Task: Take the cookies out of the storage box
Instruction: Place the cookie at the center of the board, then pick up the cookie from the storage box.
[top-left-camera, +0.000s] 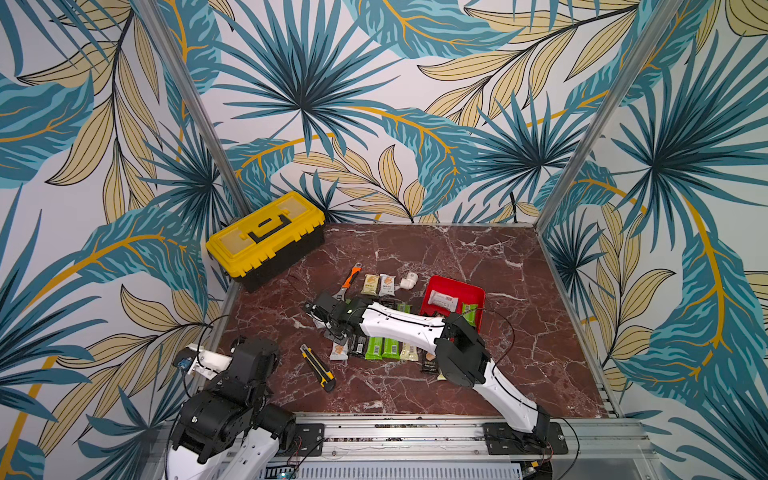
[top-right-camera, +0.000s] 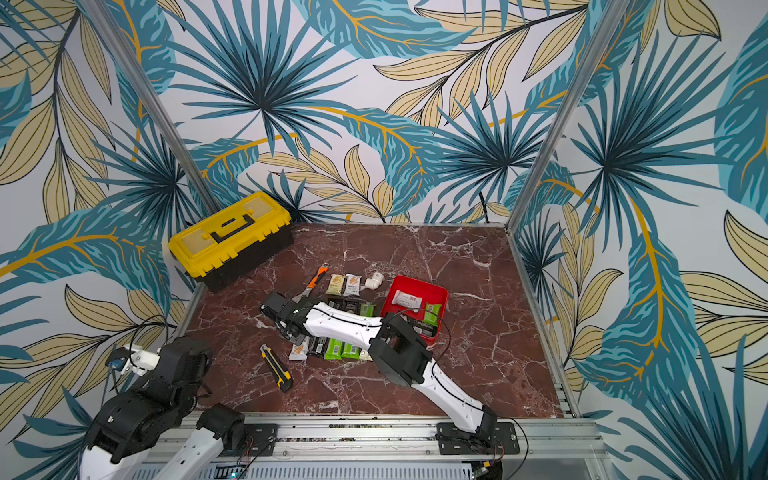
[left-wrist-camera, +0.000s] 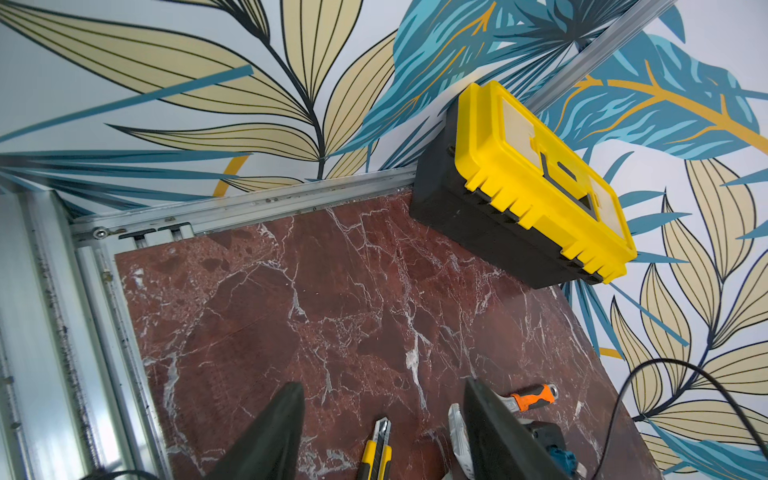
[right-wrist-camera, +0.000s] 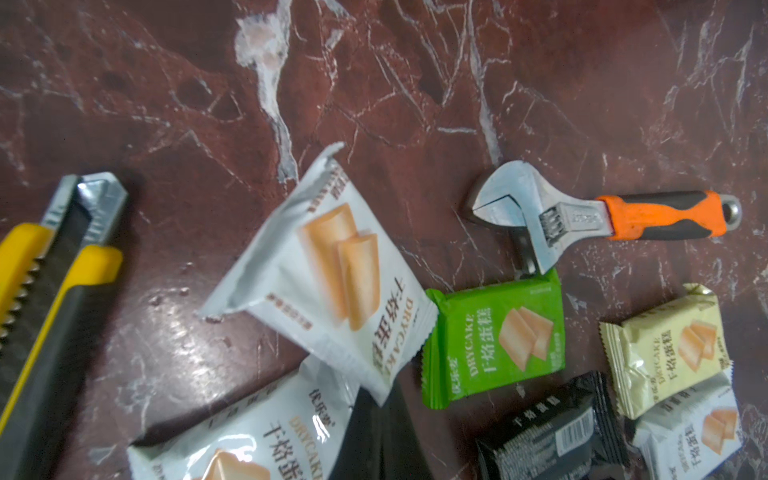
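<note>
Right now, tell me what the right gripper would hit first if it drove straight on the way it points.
Past the white cookie packet pinched in the right gripper, likely bare marble tabletop, between utility knife and wrench; depth is unclear.

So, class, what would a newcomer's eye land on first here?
The yellow toolbox in the far left corner of the table stands out first. Next come the cookies rowed mid-table, with a few more in the red storage box to their right. The right gripper pinches a white packet.
</note>
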